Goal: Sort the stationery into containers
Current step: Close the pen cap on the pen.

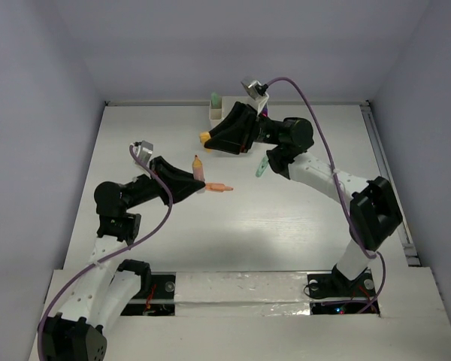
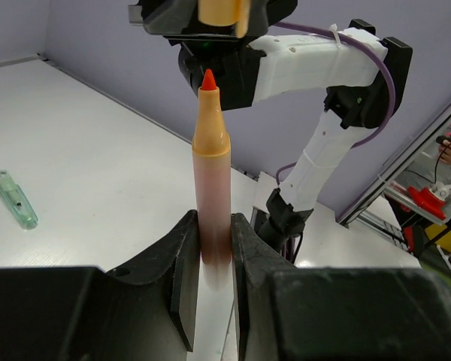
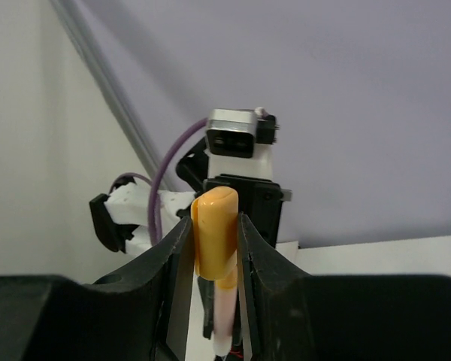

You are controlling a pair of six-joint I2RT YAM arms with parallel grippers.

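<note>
Left end effector (image 2: 213,239) clenched on peach plastic marker (image 2: 212,173), uncapped, orange-red tip pointing toward white plastic box-shaped desk organizer (image 1: 219,114). Right end effector (image 3: 214,222) clenched on yellow-orange marker cap (image 3: 213,235), just beyond that tip, small gap between, on organizer's near side. Second peach marker (image 1: 219,187) just beside left end effector, farther from organizer. Mint green marker (image 1: 261,167) flat on white surface (image 1: 301,226), near organizer, to its right. Mint green item (image 1: 215,98) upright at organizer's far end; compartment unclear.

Overhead view from behind, two close wrist views facing each other
</note>
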